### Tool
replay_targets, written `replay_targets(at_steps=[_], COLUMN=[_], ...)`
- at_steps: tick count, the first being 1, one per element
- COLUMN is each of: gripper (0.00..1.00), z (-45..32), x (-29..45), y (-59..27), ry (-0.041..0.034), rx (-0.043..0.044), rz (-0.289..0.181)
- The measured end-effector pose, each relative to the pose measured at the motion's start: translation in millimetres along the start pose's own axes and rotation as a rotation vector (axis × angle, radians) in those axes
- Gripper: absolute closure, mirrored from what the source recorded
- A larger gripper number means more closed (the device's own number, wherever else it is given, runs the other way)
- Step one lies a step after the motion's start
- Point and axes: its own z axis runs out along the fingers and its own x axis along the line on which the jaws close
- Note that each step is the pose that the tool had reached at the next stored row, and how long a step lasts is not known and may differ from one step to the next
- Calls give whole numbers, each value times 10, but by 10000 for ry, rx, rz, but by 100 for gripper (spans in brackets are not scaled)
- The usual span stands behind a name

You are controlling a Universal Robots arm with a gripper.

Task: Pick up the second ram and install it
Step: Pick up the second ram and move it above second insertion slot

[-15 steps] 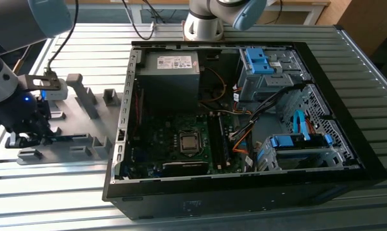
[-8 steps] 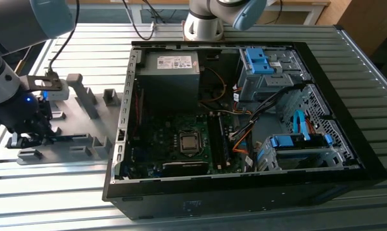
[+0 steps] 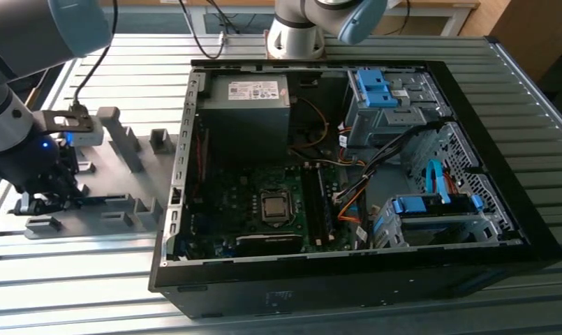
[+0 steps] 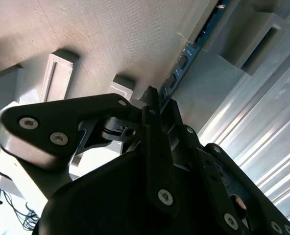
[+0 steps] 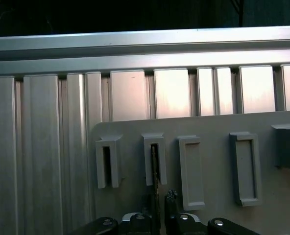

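Black gripper (image 4: pixel 160 95) linkage, bolted with silver screws, is closest in both wrist views. Its two fingers flank the second ram (image 4: pixel 186 58), a thin blue-green stick standing on edge in a grey slotted block (image 5: pixel 160 161). Whether the fingers actually press on the stick cannot be told.

The block belongs to a grey holder plate (image 3: pixel 94 183) near the worktop's edge at the exterior view's left, beside the open computer case (image 3: pixel 355 286). A good grasp here would likely pinch the flat faces and draw the stick straight out of its slots, without tilting, so it does not bind.

The worktop (image 3: pixel 76 279) is ribbed, shiny aluminium. Black cable (image 3: pixel 202 35) crosses its far edge.
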Motion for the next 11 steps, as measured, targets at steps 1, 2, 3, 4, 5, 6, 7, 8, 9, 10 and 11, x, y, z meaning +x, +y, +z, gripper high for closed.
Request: replay_targets(at_steps=[1,2,3,4,5,6,7,8,9,10,11], gripper=[75,75,75,75,75,75,75,75,75,75,75], z=[3,7,10,13,15,16,16,15,13,12,8], x=[-1,-3,-4,-6,-8,-9,-9,-10,-10,-10,-10], y=[-2,-3,-4,-5,-5,-5,-5,-6,-6,-6,-6], ry=[0,-1,-1,-1,-2,-1,-1,0,-1,-2,-1], rx=[0,1,1,1,2,1,1,0,2,2,1], rz=[0,-1,-2,-1,0,-1,0,0,0,-1,0])
